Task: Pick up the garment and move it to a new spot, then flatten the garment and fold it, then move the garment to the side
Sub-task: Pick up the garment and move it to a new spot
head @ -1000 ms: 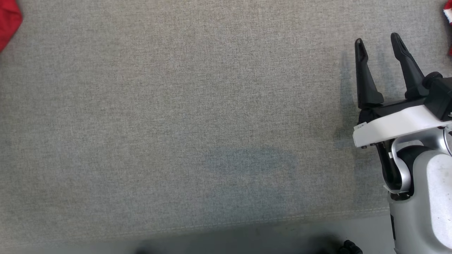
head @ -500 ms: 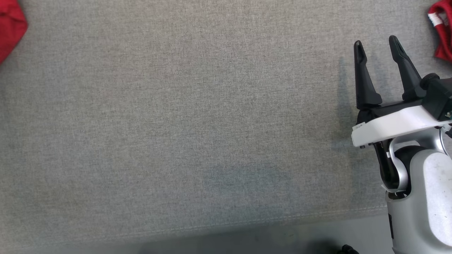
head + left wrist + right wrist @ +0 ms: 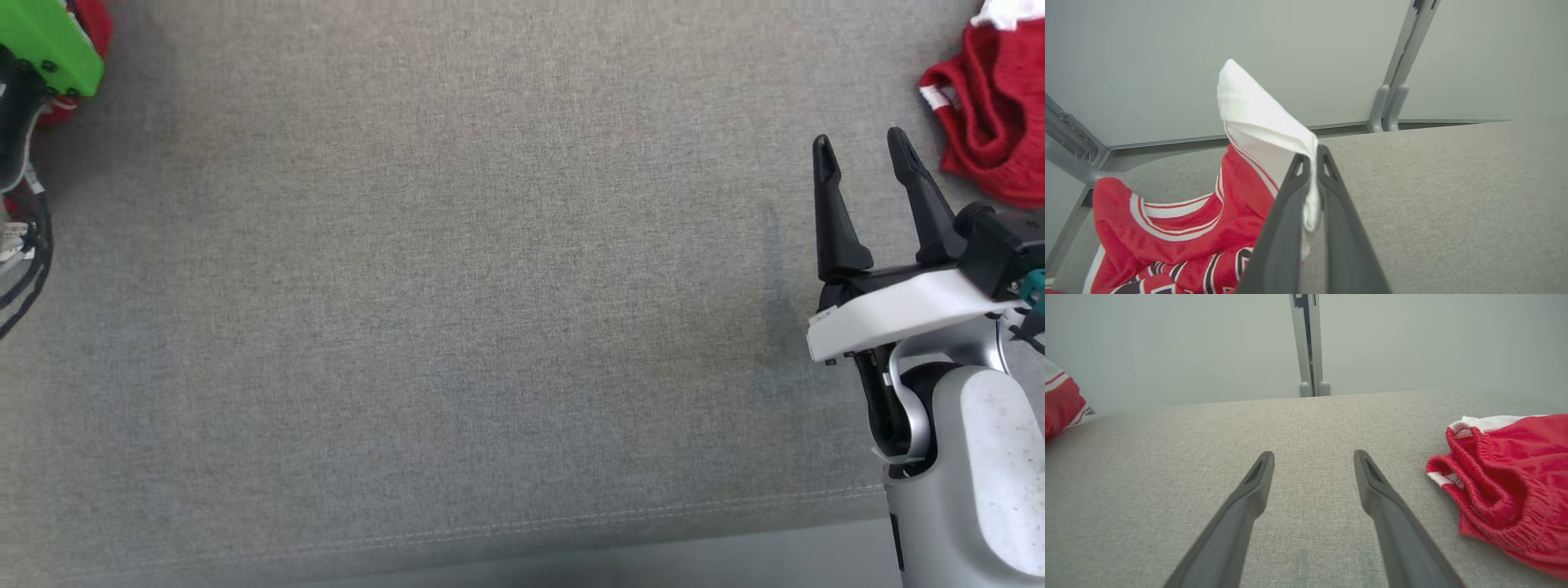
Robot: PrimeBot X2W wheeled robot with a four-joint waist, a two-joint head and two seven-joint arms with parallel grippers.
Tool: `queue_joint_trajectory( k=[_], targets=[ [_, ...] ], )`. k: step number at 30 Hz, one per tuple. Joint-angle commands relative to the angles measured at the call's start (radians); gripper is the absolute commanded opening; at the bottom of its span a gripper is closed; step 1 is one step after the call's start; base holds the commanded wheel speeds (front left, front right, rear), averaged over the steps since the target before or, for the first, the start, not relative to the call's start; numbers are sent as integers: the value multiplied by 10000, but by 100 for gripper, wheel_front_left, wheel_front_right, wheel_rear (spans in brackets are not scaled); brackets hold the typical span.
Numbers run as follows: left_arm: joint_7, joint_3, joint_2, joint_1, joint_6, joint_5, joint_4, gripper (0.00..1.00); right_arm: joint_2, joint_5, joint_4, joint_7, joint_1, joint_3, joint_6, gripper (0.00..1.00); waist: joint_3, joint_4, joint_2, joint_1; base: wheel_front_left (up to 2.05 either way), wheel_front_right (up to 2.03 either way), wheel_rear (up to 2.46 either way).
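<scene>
Surface: grey cloth table (image 3: 457, 286).
Left gripper (image 3: 1314, 157): clamped on the white edge of the jersey (image 3: 1180, 228), at the table's left end.
Right gripper (image 3: 859, 140): fingers wide apart, holding nothing, near the shorts (image 3: 992, 106).
Advice: lift high before carrying, so the cloth clears the table.

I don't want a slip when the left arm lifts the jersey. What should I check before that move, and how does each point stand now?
1. Left gripper shut on the jersey: ok, clamped on its white edge.
2. How many layers are in the pinch: cannot tell.
3. Right gripper open and holding nothing: ok.
4. Bare table for the new spot: ok, the middle is plain grey cloth.
5. Red shorts apart from the right gripper: ok, they lie to its right, not touching.
6. Rest of the jersey free to follow: cannot tell, it runs off the left wrist view.
</scene>
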State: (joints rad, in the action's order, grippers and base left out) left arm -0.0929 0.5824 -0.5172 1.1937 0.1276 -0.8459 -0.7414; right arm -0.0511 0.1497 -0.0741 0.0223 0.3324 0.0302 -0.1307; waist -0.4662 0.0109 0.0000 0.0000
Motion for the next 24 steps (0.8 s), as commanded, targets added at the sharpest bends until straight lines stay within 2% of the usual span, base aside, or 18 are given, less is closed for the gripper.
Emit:
queue_joint_trajectory(
  k=[1,8,13,24],
  targets=[
    [-29,83,-30,-19,27,-162,195,0,-7,57,52,-79,-134,28,0,100,611,19,0,0,0,0,0],
    [73,767,630,-508,31,-836,1203,0,0,334,451,-281,-548,43,0,100,1545,81,0,0,0,0,0],
    [370,1005,1465,-802,32,-1136,1265,0,-2,492,598,-383,-784,57,0,100,2063,216,0,0,0,0,0],
    [1909,1355,4131,-1590,-69,-1480,474,0,-2,723,728,-456,-978,-63,0,100,2706,883,0,0,0,0,0]
  ],
)
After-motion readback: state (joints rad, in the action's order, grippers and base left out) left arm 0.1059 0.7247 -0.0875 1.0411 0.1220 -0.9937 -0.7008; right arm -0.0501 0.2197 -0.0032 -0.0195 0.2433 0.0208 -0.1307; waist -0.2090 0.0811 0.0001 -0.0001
